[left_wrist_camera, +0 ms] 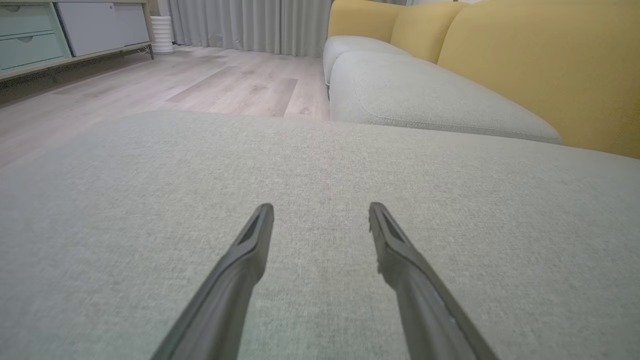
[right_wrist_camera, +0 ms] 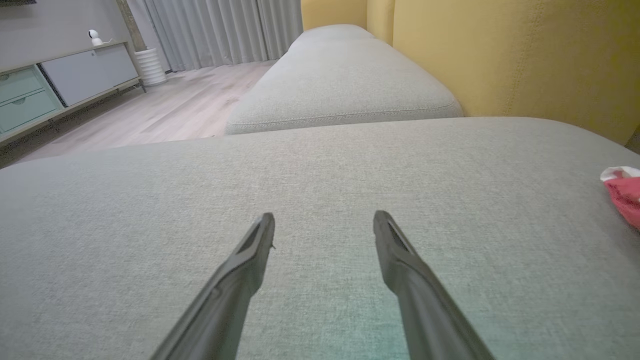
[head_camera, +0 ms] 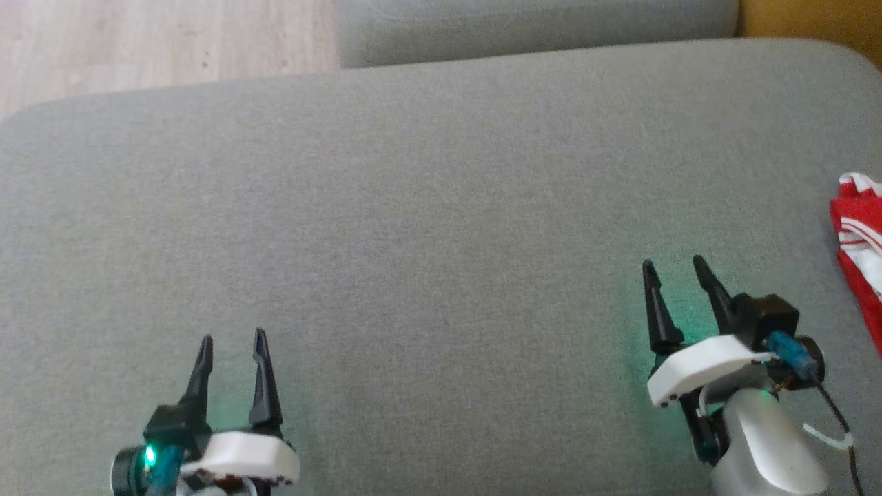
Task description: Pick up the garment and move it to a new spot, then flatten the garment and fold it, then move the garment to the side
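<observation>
The garment [head_camera: 860, 238] is red with white stripes and lies at the right edge of the grey sofa cushion [head_camera: 427, 207], partly cut off by the head view's border. A corner of the garment [right_wrist_camera: 624, 192] also shows at the right side of the right wrist view. My right gripper [head_camera: 674, 269] hovers open over the cushion, to the left of the garment and apart from it. My left gripper [head_camera: 233, 341] stands open at the lower left with nothing between its fingers. Both wrist views show open fingers [left_wrist_camera: 250, 245] [right_wrist_camera: 250, 255] above bare cushion.
A second grey cushion [head_camera: 537, 27] adjoins at the back, with yellow backrests [left_wrist_camera: 540, 65] to the right. Wood floor [head_camera: 158, 41] lies beyond the cushion's far left edge. A low cabinet [right_wrist_camera: 55, 85] and curtains [right_wrist_camera: 215, 30] stand across the room.
</observation>
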### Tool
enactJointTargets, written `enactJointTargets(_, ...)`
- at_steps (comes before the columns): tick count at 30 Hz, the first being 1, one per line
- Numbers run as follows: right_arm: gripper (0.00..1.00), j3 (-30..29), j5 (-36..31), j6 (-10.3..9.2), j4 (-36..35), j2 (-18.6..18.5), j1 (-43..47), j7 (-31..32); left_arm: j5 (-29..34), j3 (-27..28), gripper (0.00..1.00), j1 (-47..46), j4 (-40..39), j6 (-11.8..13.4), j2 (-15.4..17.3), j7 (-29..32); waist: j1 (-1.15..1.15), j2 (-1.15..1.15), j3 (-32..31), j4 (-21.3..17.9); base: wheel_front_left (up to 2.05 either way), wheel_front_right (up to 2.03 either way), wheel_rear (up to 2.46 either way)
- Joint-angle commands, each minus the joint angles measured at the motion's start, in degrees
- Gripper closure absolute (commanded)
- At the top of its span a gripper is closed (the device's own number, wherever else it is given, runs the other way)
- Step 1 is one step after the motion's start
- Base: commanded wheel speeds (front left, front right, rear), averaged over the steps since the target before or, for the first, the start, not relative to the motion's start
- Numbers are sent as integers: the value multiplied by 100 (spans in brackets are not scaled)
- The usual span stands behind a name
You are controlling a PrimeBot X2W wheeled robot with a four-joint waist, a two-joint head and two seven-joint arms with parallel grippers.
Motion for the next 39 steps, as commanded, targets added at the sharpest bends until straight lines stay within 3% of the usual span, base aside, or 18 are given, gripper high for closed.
enactJointTargets(1, 0, 207, 30, -4, -187, 27, 0, -38, -49, 192, 0, 9, -144, 19, 17, -31, 1, 0, -160, 121, 0, 0, 0)
enactJointTargets(16, 0, 344, 215, -4, -259, 28, 367, -38, -184, 287, 0, 372, -231, -119, 17, -31, 1, 0, -516, 144, 0, 0, 0)
enactJointTargets(17, 100, 189, 203, 0, -48, 18, 491, 0, -186, 65, 100, 503, -45, -119, 2, 0, 1, 0, -518, 143, 0, 0, 0)
enactJointTargets(22, 100, 179, 228, 0, 316, 49, 696, 11, -217, 10, 100, 644, 341, -125, -2, 13, 1, 0, -523, 142, 0, 0, 0)
enactJointTargets(39, 100, 37, 1378, -1, -28, 46, 734, 299, -1271, 173, 100, 528, 173, -235, 0, 301, 1, 0, -530, 149, 0, 0, 0)
